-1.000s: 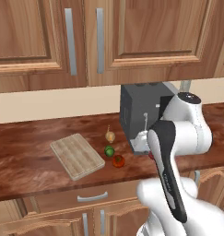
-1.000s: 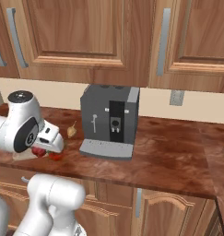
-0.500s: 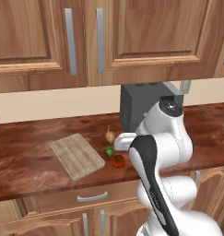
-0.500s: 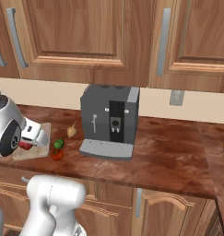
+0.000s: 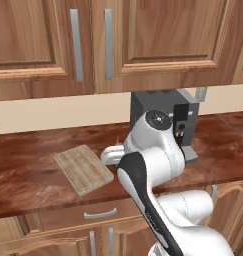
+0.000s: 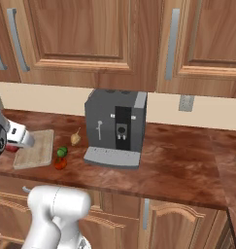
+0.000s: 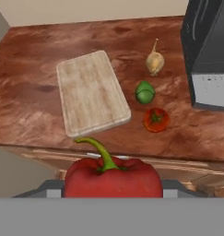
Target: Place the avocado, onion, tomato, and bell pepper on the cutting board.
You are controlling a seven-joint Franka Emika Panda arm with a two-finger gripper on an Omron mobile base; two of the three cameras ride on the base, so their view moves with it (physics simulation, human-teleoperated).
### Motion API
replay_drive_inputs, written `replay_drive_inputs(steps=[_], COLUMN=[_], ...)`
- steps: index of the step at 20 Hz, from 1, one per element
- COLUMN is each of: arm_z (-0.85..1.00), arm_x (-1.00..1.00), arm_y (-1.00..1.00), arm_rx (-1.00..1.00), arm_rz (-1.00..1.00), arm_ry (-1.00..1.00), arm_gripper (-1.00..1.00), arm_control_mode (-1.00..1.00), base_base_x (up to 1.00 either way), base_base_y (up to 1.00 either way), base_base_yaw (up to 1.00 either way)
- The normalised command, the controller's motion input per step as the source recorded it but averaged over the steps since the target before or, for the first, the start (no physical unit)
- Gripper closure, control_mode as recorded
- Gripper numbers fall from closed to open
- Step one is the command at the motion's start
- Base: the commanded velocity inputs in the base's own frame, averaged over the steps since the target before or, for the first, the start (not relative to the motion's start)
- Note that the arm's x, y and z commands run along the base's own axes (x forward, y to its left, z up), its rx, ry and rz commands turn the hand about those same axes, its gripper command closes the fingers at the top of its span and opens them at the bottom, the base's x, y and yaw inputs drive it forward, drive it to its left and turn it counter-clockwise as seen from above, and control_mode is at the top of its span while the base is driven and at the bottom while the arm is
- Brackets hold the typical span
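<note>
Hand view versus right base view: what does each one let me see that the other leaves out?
The hand view adds a close look at the red bell pepper with its curved green stem, clamped in the gripper.

The right base view adds the wooden cupboard doors with metal handles, a wall socket and the front of the grey coffee machine.

Both share the light-wood cutting board, the tan onion, the green avocado, the red tomato and the brown counter.
</note>
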Motion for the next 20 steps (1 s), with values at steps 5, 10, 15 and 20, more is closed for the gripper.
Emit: replay_drive_inputs(steps=[5, 10, 15, 20], arm_z=[0.00, -0.01, -0.29, -0.52], arm_x=[0.45, 0.57, 0.49, 0.44], arm_y=[0.49, 0.38, 0.38, 0.26], arm_rx=[-0.01, 0.00, -0.02, -0.03], arm_rz=[0.07, 0.09, 0.10, 0.08], arm_ry=[0.09, 0.06, 0.01, 0.00], arm_gripper=[1.00, 1.00, 1.00, 1.00], arm_control_mode=[-1.00, -1.00, -1.00, -1.00], base_base_x=[0.00, 0.00, 0.00, 0.00], base_base_y=[0.00, 0.00, 0.00, 0.00], base_base_yaw=[0.00, 0.00, 0.00, 0.00])
